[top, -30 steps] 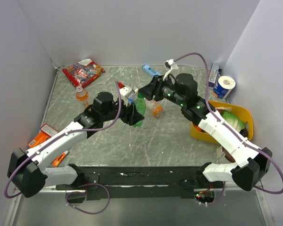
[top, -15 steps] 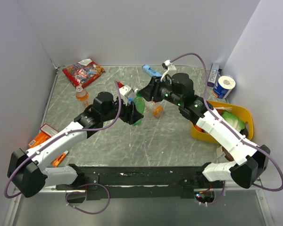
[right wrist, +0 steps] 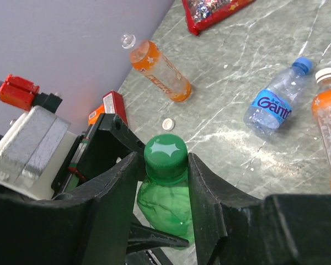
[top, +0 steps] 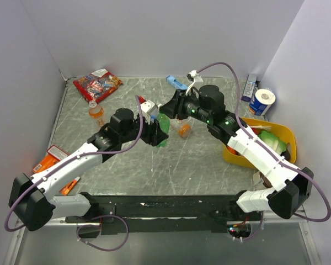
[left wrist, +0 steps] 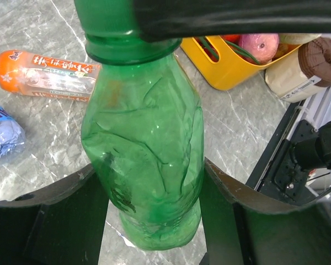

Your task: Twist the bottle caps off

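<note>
Grey marbled stone is forming the surface of the table, and plain pale walls are enclosing it on three sides.

Left arm: the left end effector is gripping the green bottle around the lower body. Its two fingers are pressing against opposite sides of the dented plastic, set a little over half open. In the top view this end effector is holding the bottle near the middle of the table, between the two arms. I cannot tell whether the base is touching the table.

Right arm: the right end effector is reaching in from the right side and closing on the green cap. One finger is lying against each side of the cap, and the cap is sitting on the bottle neck.

Other bottles:
- One orange bottle is standing near the left edge, well apart from both arms.
- A second orange bottle is lying on its side just beside the green one, wearing a white cap.
- The clear bottle with the blue label is lying on its side near it, with a blue cap on.

A loose white cap is lying on the table near the left arm.

A red snack packet is lying at the far left corner. A yellow basket is sitting at the right edge.
</note>
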`<state>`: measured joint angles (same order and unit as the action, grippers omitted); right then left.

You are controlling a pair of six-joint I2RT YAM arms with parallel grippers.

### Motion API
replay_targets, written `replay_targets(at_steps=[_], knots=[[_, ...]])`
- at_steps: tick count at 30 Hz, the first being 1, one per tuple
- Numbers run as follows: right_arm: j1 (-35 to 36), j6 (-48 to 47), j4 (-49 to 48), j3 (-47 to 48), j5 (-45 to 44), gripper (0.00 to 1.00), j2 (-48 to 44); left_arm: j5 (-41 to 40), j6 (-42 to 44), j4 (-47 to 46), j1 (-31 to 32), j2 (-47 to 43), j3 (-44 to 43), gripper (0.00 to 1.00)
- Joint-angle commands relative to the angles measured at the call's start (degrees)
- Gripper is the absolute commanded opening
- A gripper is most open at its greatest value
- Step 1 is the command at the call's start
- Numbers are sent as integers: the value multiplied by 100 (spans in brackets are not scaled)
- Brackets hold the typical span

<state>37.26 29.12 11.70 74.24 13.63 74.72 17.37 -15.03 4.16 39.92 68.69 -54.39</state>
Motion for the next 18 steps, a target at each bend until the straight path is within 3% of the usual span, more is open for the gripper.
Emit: replay_targets(at_steps=[1, 18], knots=[[54, 120, -467, 179, 272, 48, 69, -119, 184, -21, 253, 110, -256, 40], [98, 94, -573, 232, 492, 46, 192, -5, 219, 14, 332, 84, -318, 40]])
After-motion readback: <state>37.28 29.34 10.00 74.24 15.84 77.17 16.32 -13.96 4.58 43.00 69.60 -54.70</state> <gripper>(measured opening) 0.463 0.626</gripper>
